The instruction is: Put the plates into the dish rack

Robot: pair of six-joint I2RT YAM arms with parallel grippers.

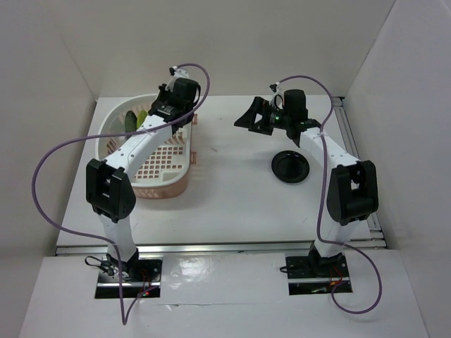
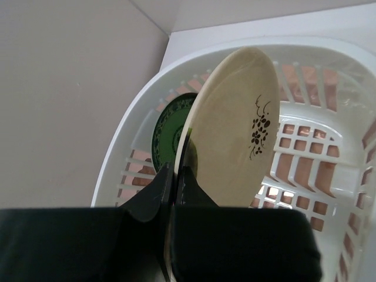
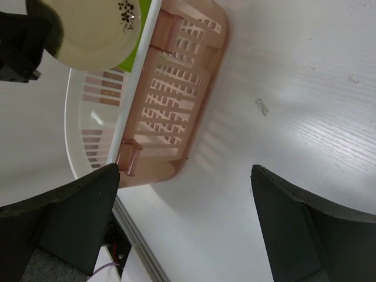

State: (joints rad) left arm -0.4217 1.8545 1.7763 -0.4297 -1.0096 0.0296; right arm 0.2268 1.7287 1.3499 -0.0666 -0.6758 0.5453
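holding cream plate point(image 2: 235, 123) in dish rack point(image 2: 329, 61) beside green plate point(image 2: 167, 132)

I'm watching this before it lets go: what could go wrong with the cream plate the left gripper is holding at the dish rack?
1. The left gripper pinches only the rim of the cream plate, so the tilted plate may swing or slip.
2. The green plate stands close behind it; a sideways drift could knock it.
3. If released before it seats in the grid of the dish rack, it may fall flat.
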